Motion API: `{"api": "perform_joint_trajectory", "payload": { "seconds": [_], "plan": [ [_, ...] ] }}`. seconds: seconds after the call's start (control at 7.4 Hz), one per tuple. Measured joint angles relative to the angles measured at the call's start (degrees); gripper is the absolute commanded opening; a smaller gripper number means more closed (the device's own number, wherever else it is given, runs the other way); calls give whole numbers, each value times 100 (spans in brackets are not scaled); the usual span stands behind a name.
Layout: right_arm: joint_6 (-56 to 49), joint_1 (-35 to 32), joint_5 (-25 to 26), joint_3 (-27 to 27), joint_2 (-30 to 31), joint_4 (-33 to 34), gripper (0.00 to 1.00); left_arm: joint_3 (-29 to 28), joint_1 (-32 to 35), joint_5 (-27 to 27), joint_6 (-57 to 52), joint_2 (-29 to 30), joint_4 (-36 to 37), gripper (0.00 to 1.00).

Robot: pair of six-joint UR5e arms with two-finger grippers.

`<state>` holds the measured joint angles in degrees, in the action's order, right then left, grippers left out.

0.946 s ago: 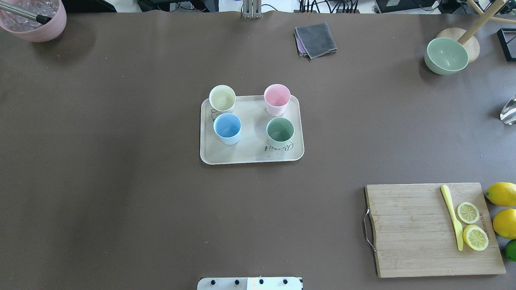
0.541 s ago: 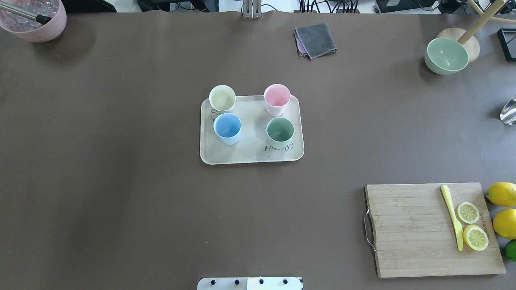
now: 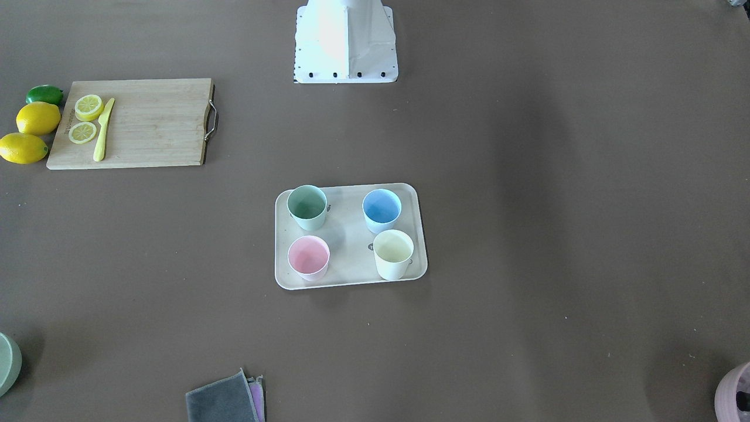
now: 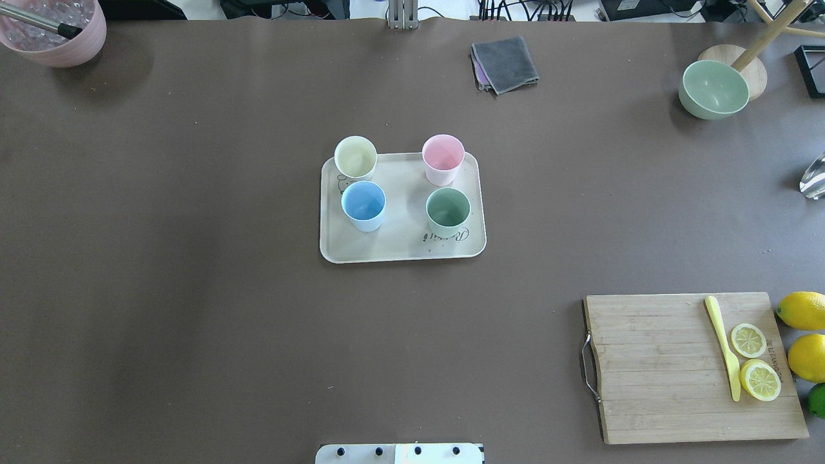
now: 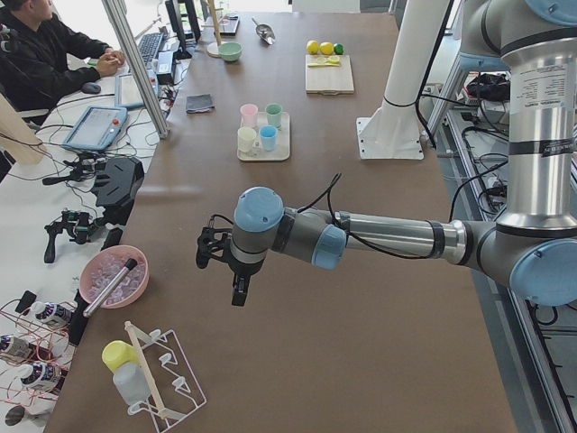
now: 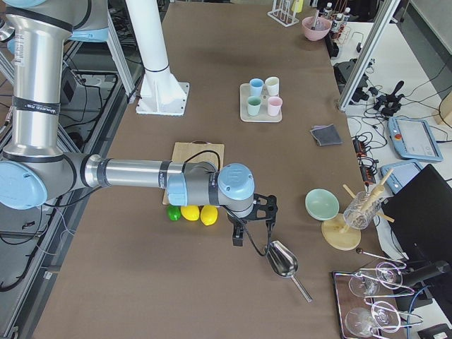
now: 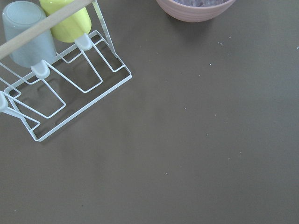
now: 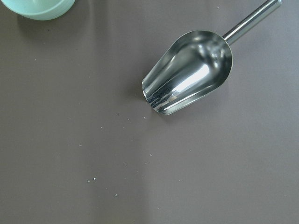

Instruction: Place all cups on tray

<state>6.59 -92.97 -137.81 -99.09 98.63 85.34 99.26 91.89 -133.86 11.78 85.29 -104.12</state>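
Note:
The cream tray (image 4: 403,240) lies mid-table, also in the front-facing view (image 3: 351,249). All four cups stand upright on it: pastel green (image 4: 448,207), light blue (image 4: 363,205), cream-yellow (image 4: 355,156) and pink (image 4: 443,158). The cream-yellow cup stands at the tray's far left corner. My left gripper (image 5: 225,271) hangs over the table's left end, far from the tray. My right gripper (image 6: 253,227) hangs over the right end. Both show only in the side views, so I cannot tell whether they are open or shut.
A wooden cutting board (image 4: 689,367) with lemon slices and a yellow knife lies front right, lemons (image 4: 802,310) beside it. A grey cloth (image 4: 504,63), a sage bowl (image 4: 713,89) and a mauve pot (image 4: 55,32) sit at the back. A metal scoop (image 8: 189,72) and a wire rack (image 7: 60,88) lie below the wrists.

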Motion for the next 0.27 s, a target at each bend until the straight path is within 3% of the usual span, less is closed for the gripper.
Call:
{"api": "perform_joint_trajectory", "payload": {
  "seconds": [0.27],
  "plan": [
    [0, 0, 3, -4, -5, 0, 100, -17, 3, 1, 1, -3, 5, 98]
  ]
}}
